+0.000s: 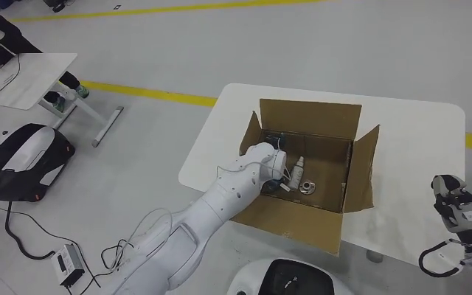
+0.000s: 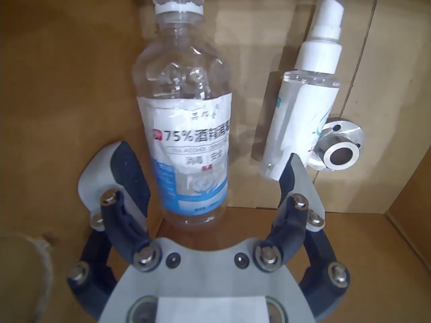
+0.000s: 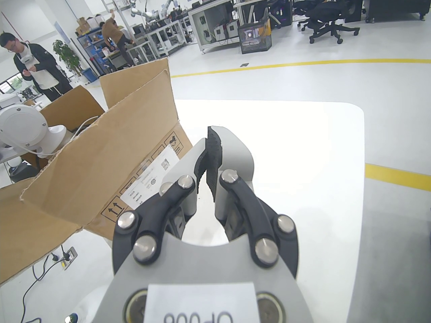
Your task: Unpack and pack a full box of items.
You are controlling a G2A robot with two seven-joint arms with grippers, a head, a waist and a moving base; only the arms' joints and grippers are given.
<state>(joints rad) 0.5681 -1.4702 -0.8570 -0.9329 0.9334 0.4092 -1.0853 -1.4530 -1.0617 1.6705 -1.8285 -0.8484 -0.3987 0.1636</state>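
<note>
top view: cardboard box (image 1: 310, 116) standing open, flaps out, on the white table (image 1: 428, 140). my left arm is down inside it, entering over the near wall.

left wrist view: left gripper (image 2: 207, 156) low in the box, fingers spread wide and holding nothing. the base end of a clear bottle (image 2: 185, 119) with a white cap sits between them, cap pointing at a box wall. i cannot tell whether either pad touches it. a white spray bottle (image 2: 303, 112) lies alongside, roughly parallel and apart from the clear one, with a small metal flange (image 2: 340, 151) just beside its base end. one fingertip overlaps that base end in my feed, so contact there is unclear.

right wrist view: right gripper (image 3: 211, 149) with its ribbed pads pressed together and nothing between them, held over bare table just outside a side flap of the box, well apart from the items inside.
</note>
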